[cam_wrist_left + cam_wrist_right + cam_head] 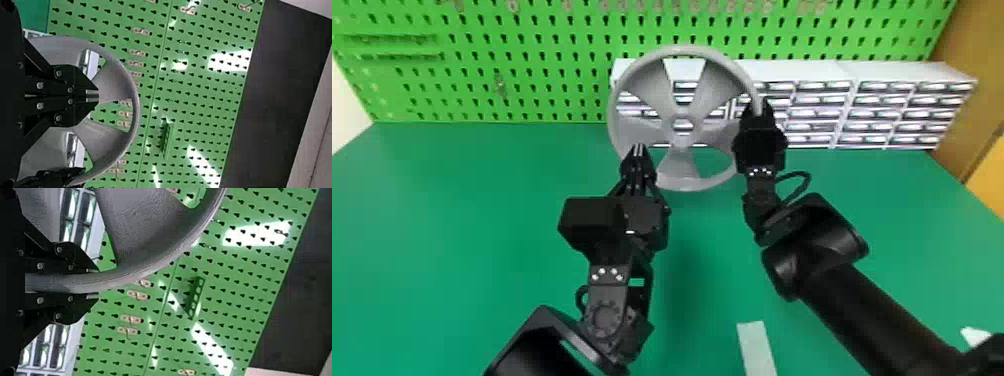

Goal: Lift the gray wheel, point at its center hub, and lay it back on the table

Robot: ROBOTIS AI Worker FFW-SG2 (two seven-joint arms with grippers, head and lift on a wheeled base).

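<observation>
My right claw [756, 106] grips the gray wheel [679, 165] above the counter [457, 200], toward its back edge. My left claw [638, 147] is closed.

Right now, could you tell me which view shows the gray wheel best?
The head view, with the gray wheel nearly whole. The left wrist view shows it partly covered; the right, part of its rim close up.

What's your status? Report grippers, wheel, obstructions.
Right gripper clamped on gray wheel, holding it upright. Left gripper shut, empty, before the wheel. Drawer cabinets behind.
</observation>
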